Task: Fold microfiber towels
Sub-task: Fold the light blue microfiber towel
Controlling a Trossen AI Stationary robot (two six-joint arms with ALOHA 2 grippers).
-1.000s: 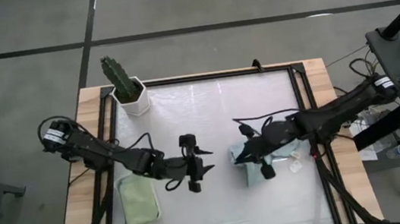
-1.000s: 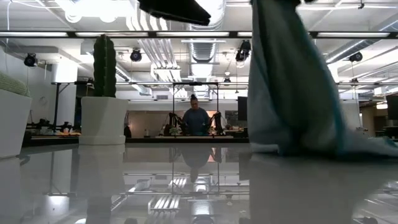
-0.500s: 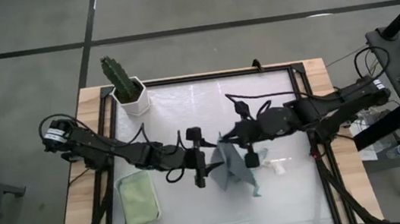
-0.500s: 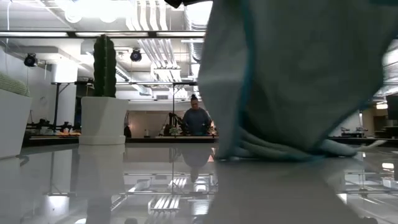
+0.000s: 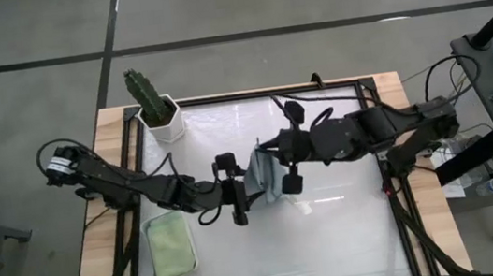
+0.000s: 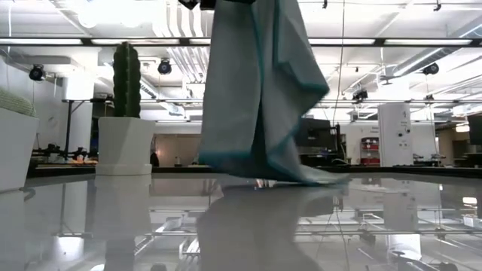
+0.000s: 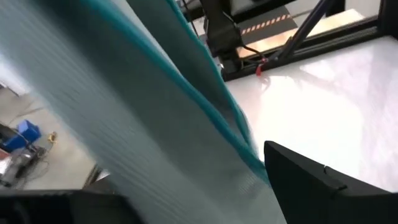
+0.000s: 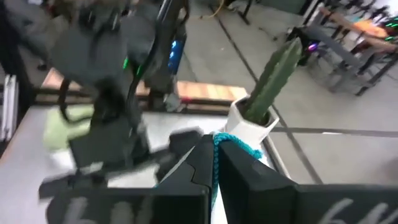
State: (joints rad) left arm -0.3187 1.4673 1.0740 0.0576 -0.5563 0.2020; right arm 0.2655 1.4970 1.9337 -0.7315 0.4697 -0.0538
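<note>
Right end effector (image 5: 263,162): fingers pressed together on the top hem of a soft pale blue microfiber towel with teal edging (image 5: 263,175), which hangs lifted over the middle of the white glossy tabletop (image 5: 334,240). In the low view the towel (image 6: 260,98) drapes in long vertical folds, its lowest corner touching the surface.

Left end effector (image 5: 236,186): fingers partly open, just beside the hanging towel on its left-edge side. Its wrist view shows the cloth (image 7: 155,124) running between the two dark fingers (image 7: 323,186), not pinched.

Folded sage green microfiber towel (image 5: 171,244): flat near the front left corner.

Green cactus in a white hexagonal pot (image 5: 156,105): back left corner.
</note>
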